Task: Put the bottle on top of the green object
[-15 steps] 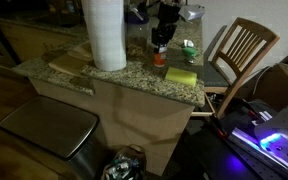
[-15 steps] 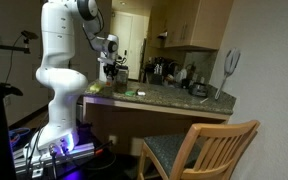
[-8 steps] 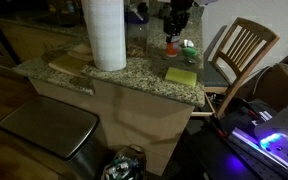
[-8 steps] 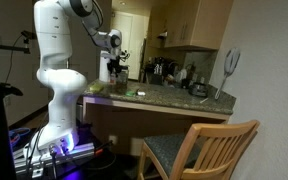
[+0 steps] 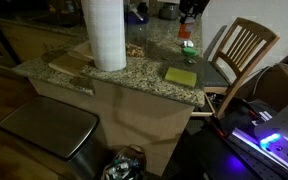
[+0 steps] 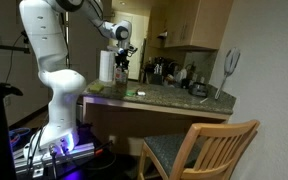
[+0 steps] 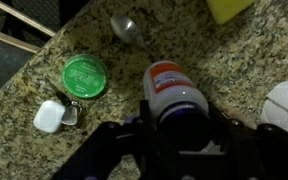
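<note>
My gripper (image 7: 179,122) is shut on the bottle (image 7: 170,82), a short bottle with a red-orange band and a dark top, held above the granite counter (image 7: 244,60). The green object (image 7: 84,76), a low round dark green item with pale marks, lies on the counter to the left of the bottle in the wrist view. In an exterior view the gripper (image 5: 187,14) holds the bottle (image 5: 184,30) just above and slightly behind the green object (image 5: 189,47). It also shows in an exterior view (image 6: 123,52).
A tall white roll (image 5: 104,35) stands on the counter. A flat yellow-green sponge (image 5: 181,76) lies near the front edge. A metal spoon (image 7: 126,27) and a small white case (image 7: 49,117) lie near the green object. A wooden chair (image 5: 239,50) stands beside the counter.
The gripper has lifted the bottle off the counter and carried it up and sideways toward the green object.
</note>
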Robot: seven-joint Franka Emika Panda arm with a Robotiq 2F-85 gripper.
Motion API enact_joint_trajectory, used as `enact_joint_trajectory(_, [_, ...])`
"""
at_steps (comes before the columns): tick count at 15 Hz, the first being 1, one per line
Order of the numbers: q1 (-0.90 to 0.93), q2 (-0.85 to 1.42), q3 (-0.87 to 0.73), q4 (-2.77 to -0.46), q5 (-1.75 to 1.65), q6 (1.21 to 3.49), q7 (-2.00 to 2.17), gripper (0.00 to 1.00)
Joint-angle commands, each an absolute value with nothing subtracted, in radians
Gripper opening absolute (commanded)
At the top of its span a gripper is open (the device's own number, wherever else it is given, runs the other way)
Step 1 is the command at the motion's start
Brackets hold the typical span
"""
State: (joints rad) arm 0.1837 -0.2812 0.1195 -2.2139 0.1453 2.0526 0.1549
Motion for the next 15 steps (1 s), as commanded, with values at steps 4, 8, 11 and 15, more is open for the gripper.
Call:
enact_joint_trajectory(4, [0.130,-0.258,0.139,-2.231,0.048,2.117,0.213,0.30])
enact_joint_trajectory(8, [0.084,-0.236,0.129,-2.263,-0.050,2.203,0.299,0.30])
enact_joint_trajectory(11, [0.064,-0.225,0.124,-2.301,-0.045,2.261,0.349,0.30])
enact_joint_trajectory(15, [0.064,-0.217,0.121,-2.303,-0.033,2.247,0.363,0.55])
